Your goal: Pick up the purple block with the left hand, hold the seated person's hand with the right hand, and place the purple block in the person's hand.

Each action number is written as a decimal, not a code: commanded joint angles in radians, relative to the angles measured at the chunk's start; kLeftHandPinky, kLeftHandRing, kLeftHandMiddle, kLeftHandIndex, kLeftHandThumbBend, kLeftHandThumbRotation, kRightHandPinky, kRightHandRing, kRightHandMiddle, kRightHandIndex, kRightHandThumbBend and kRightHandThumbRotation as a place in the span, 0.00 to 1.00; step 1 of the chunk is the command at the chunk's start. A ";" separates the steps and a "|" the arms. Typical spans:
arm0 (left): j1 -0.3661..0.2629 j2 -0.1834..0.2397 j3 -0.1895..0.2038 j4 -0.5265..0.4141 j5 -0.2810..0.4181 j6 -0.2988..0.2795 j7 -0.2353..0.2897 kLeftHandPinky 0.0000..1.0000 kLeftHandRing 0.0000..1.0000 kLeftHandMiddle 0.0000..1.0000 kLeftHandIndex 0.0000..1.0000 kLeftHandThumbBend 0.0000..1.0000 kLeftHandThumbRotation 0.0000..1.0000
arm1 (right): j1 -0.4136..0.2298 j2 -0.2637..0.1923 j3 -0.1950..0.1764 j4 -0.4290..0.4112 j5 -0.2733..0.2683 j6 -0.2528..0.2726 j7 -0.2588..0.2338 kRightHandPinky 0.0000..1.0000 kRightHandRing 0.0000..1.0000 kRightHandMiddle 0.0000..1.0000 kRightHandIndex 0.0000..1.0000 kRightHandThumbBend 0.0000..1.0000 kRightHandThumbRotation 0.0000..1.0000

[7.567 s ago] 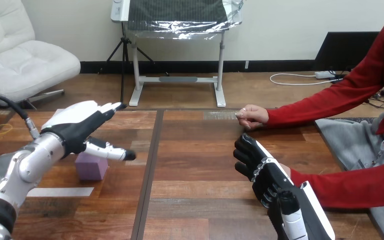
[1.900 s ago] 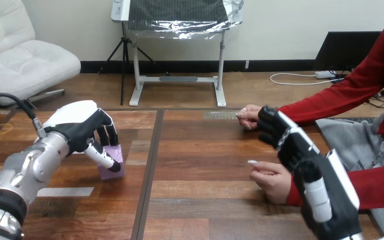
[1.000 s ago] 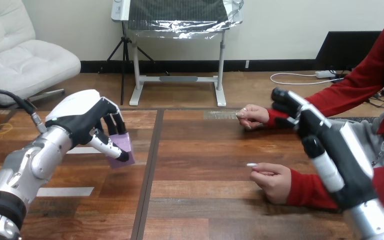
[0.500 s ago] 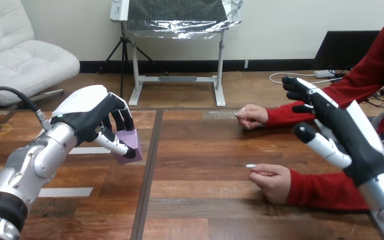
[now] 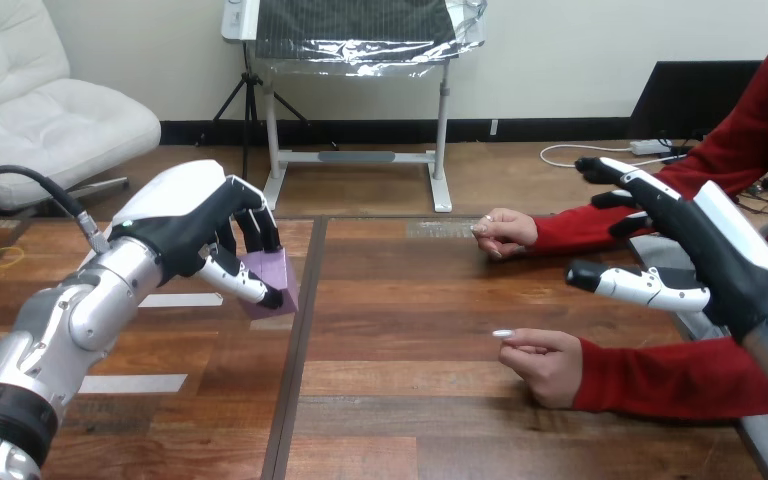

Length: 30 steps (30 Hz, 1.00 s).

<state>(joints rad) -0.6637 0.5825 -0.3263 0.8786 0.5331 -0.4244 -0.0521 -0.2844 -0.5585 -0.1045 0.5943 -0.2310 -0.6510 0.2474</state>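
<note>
Purple block (image 5: 272, 282) hung above the desk (image 5: 400, 300), pinched in the curled fingers of my raised left hand (image 5: 185, 225), while my right hand (image 5: 705, 250) hovered, fingers spread, apart from the person's nearer hand (image 5: 542, 365).

no writing, label, number or sign can be read here. the purple block (image 5: 285, 275) shows plain faces with no marking. the white tape strips (image 5: 130, 383) on the desk (image 5: 410, 400) are blank as far as can be told.
</note>
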 commanded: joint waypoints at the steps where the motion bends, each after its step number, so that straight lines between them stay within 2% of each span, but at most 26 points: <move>1: -0.015 0.025 0.043 -0.078 -0.025 -0.002 0.002 0.39 0.44 0.48 0.46 0.63 0.00 | -0.121 -0.066 0.030 0.057 -0.037 -0.020 0.000 0.77 0.93 0.96 0.94 1.00 0.44; 9: -0.007 0.027 0.048 -0.105 -0.026 0.006 -0.007 0.39 0.44 0.48 0.46 0.63 0.00 | -0.183 -0.113 0.067 0.130 -0.072 -0.033 0.014 0.79 0.96 0.99 0.97 1.00 0.37; 15: -0.003 0.027 0.054 -0.119 -0.026 0.013 -0.013 0.39 0.43 0.48 0.46 0.63 0.00 | -0.225 -0.149 0.103 0.168 -0.123 -0.025 0.012 0.79 0.95 0.98 0.97 1.00 0.31; 19: -0.001 0.026 0.058 -0.118 -0.026 0.007 -0.010 0.39 0.43 0.48 0.46 0.63 0.00 | -0.256 -0.165 0.127 0.190 -0.148 0.005 0.034 0.80 0.95 0.97 0.97 1.00 0.29; 26: 0.001 0.025 0.063 -0.120 -0.027 0.001 -0.009 0.39 0.43 0.48 0.46 0.64 0.00 | -0.290 -0.183 0.159 0.231 -0.184 0.011 0.041 0.81 0.94 0.95 0.95 1.00 0.27; 30: 0.004 0.027 0.064 -0.127 -0.028 0.002 -0.011 0.39 0.43 0.48 0.46 0.64 0.00 | -0.308 -0.191 0.179 0.250 -0.197 0.040 0.064 0.81 0.93 0.94 0.94 1.00 0.26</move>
<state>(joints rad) -0.6430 0.5858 -0.2953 0.7986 0.5205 -0.4209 -0.0691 -0.4938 -0.7166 0.0503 0.8260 -0.4168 -0.6332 0.2987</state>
